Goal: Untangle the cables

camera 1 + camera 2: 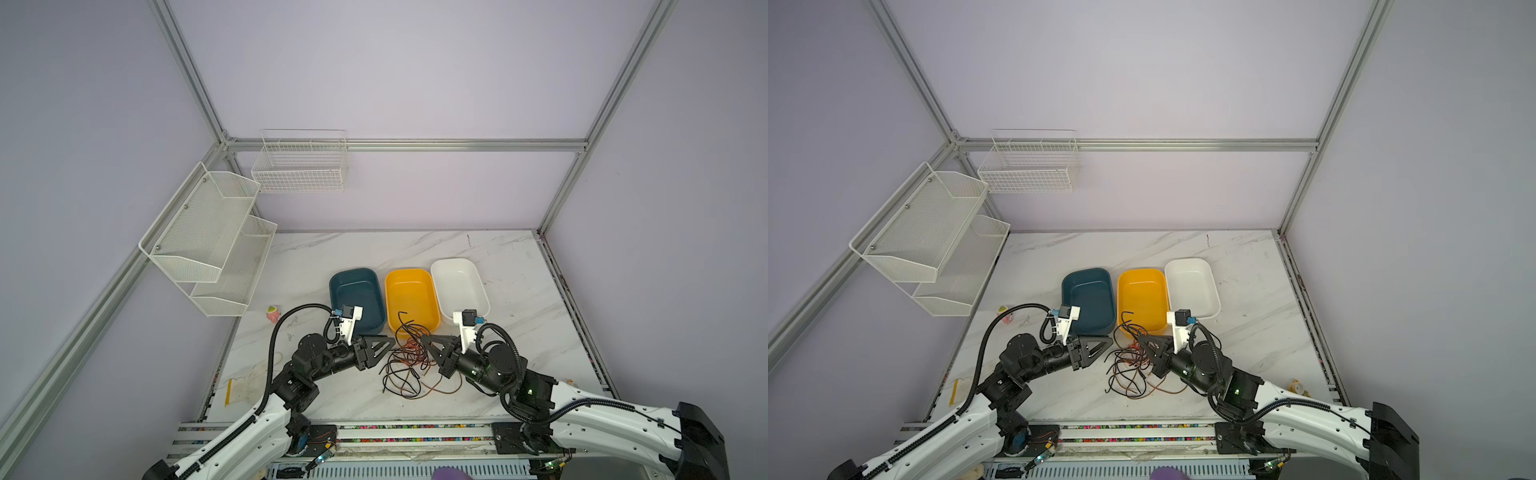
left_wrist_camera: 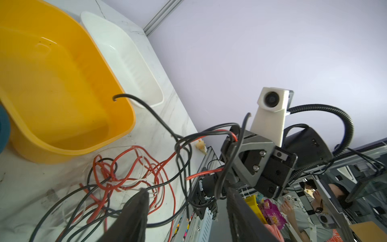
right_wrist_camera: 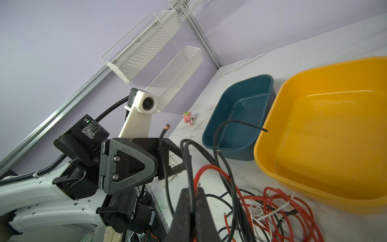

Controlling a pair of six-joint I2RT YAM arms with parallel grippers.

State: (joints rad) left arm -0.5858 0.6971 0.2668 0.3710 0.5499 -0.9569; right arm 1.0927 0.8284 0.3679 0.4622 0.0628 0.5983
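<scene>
Right fingers [image 3: 206, 211] clamp black cables [image 1: 409, 361] above the counter [image 1: 507, 291]; left fingers [image 2: 134, 213], spread apart, hover just left of them.

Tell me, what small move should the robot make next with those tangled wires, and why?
Probably the open left claw should close on one strand of the cables on the table. The right claw is shut on some of them, lifted, so a second grip lets the two pull apart.

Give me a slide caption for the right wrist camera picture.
Right gripper pinches black and red cables above the tangle; open left gripper faces it.
</scene>
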